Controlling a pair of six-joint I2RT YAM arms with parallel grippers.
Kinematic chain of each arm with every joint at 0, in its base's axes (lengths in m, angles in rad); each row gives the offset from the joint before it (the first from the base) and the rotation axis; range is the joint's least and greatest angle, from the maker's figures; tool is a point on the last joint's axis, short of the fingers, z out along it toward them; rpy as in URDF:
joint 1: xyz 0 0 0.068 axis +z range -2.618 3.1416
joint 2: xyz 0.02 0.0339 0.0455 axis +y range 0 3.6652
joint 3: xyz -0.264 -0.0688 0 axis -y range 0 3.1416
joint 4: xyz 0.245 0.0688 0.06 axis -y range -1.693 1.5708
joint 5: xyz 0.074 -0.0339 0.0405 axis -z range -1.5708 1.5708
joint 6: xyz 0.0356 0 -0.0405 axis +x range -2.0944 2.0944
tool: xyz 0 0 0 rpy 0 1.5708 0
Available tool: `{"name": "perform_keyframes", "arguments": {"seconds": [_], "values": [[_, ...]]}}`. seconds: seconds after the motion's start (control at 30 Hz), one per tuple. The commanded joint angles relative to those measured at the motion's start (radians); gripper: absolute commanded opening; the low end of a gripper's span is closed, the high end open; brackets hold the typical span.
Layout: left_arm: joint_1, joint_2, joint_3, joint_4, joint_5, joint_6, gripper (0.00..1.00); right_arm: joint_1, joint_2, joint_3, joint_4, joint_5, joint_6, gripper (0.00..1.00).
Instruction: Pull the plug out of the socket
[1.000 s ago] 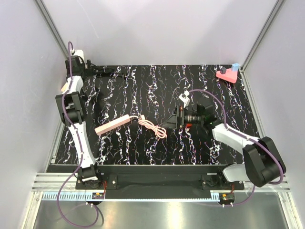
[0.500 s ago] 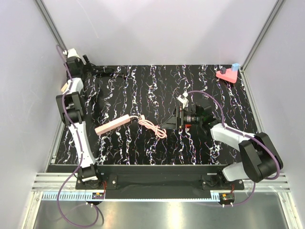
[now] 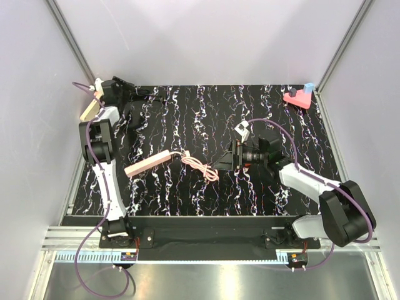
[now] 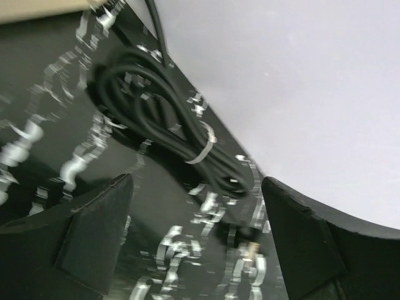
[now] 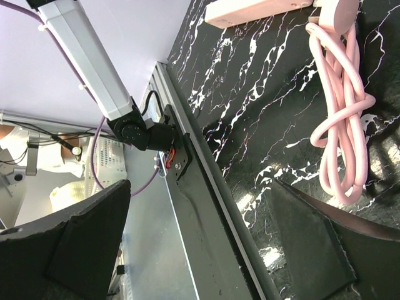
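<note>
Hovering wide and empty by the back edge of the desk [image 3: 294, 137], left hand [image 4: 195, 240], black cable [image 4: 164, 122] just ahead, right hand [image 5: 200, 234] wide too, socket [image 5: 250, 11] and plug [image 5: 337, 14] beyond it, white walls [image 3: 206, 44].

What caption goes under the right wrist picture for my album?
Open right fingers look toward the pink cord coiled by the cream socket.

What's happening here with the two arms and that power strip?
Nothing is held yet. The right end effector hovers open beside the pink cord, facing the plug at the end of the socket. The left end effector, also open, is off in the far left corner near a bundled black cable.
</note>
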Motion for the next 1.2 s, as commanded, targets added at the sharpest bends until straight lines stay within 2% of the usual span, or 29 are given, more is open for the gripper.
{"name": "perform_keyframes", "arguments": {"seconds": [0.0, 0.1, 0.17, 0.33, 0.47, 0.6, 0.73, 0.77, 0.83, 0.87, 0.97, 1.17], "values": [[-0.002, 0.033, 0.071, 0.009, -0.048, -0.165, 0.87, 0.008, -0.033, 0.024, -0.017, 0.026, -0.034, 1.0], [-0.005, 0.09, 0.115, -0.039, -0.072, -0.255, 0.81, 0.008, -0.035, 0.028, -0.031, 0.033, -0.041, 1.0], [-0.011, 0.119, 0.165, -0.047, -0.08, -0.258, 0.78, 0.008, -0.036, 0.03, -0.037, 0.04, -0.048, 1.0], [-0.034, 0.203, 0.292, -0.146, -0.112, -0.304, 0.78, 0.008, -0.022, 0.032, -0.039, 0.043, -0.057, 1.0], [-0.037, 0.272, 0.349, -0.149, -0.12, -0.334, 0.76, 0.009, -0.012, 0.028, -0.024, 0.04, -0.049, 1.0], [-0.041, 0.329, 0.415, -0.134, -0.103, -0.328, 0.66, 0.008, -0.013, 0.025, -0.024, 0.046, -0.051, 1.0], [-0.049, 0.355, 0.443, -0.087, -0.094, -0.317, 0.48, 0.008, -0.018, 0.031, -0.044, 0.057, -0.06, 1.0], [-0.051, 0.354, 0.44, -0.082, -0.086, -0.312, 0.4, 0.009, -0.022, 0.033, -0.045, 0.06, -0.061, 1.0], [-0.051, 0.346, 0.428, -0.07, -0.076, -0.301, 0.32, 0.008, -0.027, 0.035, -0.056, 0.069, -0.069, 1.0], [-0.054, 0.331, 0.418, -0.065, -0.066, -0.297, 0.24, 0.008, -0.03, 0.038, -0.06, 0.072, -0.071, 1.0], [-0.063, 0.273, 0.339, -0.024, -0.024, -0.277, 0.09, 0.008, -0.036, 0.039, -0.071, 0.079, -0.078, 1.0], [-0.127, 0.081, 0.067, 0.114, 0.055, -0.217, 0.04, 0.008, -0.057, 0.03, -0.067, 0.08, -0.075, 1.0]]}}
